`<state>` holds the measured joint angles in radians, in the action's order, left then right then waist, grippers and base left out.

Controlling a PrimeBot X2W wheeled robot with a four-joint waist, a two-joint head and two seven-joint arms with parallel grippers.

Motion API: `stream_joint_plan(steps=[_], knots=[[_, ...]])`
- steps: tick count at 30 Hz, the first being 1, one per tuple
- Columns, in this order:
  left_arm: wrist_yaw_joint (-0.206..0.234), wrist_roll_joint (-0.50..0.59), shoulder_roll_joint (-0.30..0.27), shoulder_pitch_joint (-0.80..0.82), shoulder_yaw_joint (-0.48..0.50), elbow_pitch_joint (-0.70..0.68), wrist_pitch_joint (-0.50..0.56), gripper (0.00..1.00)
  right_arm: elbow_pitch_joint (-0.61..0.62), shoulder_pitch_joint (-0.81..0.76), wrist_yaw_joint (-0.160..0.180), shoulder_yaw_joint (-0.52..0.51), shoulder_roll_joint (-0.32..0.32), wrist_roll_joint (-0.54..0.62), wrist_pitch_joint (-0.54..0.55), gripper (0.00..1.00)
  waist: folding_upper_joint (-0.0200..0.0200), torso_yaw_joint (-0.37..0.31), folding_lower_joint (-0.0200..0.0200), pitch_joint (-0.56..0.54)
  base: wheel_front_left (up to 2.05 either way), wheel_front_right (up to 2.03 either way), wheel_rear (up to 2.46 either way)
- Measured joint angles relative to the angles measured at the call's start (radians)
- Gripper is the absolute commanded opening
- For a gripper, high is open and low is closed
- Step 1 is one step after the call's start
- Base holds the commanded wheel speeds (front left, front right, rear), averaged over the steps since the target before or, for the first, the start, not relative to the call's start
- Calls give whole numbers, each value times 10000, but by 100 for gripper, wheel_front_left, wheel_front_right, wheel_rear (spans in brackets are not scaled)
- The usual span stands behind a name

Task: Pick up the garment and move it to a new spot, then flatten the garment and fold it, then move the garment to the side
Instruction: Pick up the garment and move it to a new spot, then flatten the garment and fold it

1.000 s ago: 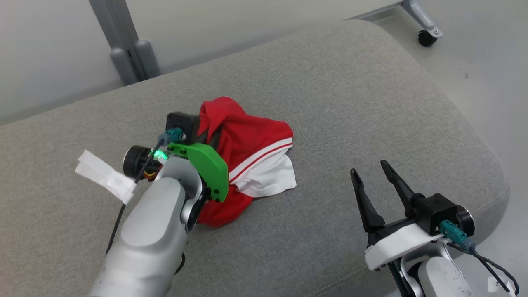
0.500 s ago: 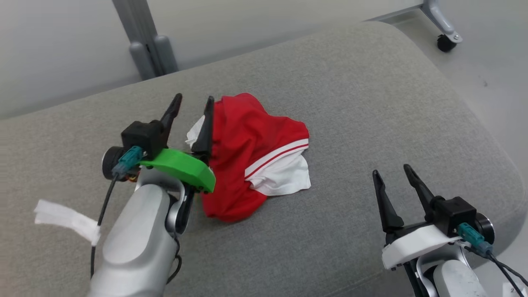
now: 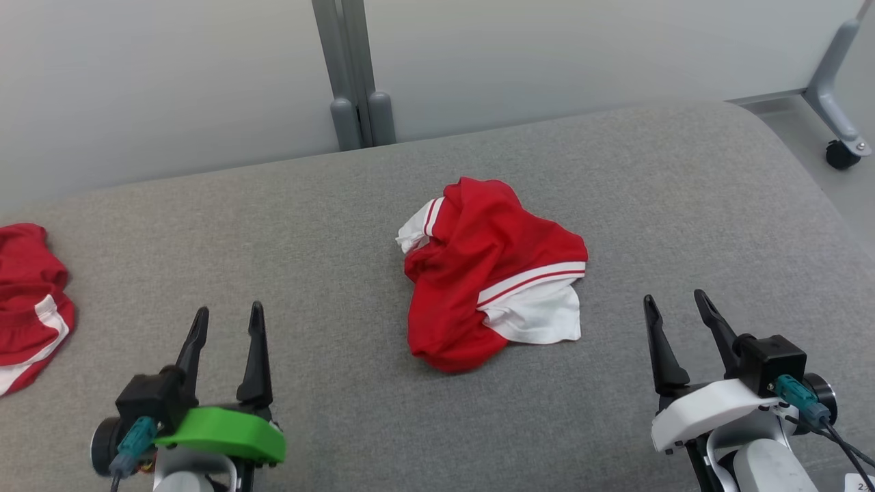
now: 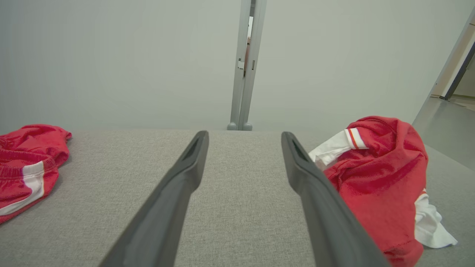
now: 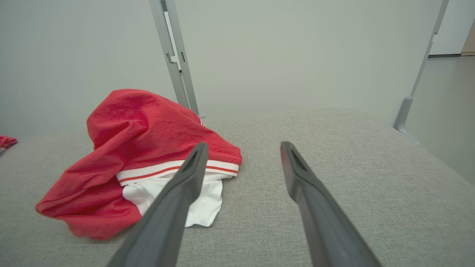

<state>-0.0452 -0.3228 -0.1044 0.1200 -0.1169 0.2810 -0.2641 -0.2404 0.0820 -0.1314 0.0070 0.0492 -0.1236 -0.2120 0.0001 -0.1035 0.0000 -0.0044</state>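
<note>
Red and white, the garment [image 3: 492, 273] lies crumpled at the middle of the grey worktop [image 3: 683, 191], apart from both grippers; your left gripper [image 3: 229, 309] stands spread and empty at the near left; your right gripper [image 3: 675, 296] is likewise spread and empty, near the white hem. You have a second red garment [image 3: 27, 301] at the worktop's left edge.

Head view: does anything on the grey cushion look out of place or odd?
The red and white garment lies bunched in a heap in the middle of the grey cushion, not flat. A second red garment sits crumpled at its left edge. The left gripper and right gripper stand open, clear of both.
</note>
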Motion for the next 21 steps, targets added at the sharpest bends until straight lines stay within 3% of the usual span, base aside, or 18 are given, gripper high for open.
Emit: stream_joint_plan(steps=[8,21], knots=[[-284,176,217,-1110,604,-173,0,100,-399,4,0,-6,-2,4,-98,100,0,202,0,-308,0,0,0],[-520,399,458,-1081,790,-69,0,100,-616,469,0,121,2,-17,213,100,0,366,0,-201,0,0,0]])
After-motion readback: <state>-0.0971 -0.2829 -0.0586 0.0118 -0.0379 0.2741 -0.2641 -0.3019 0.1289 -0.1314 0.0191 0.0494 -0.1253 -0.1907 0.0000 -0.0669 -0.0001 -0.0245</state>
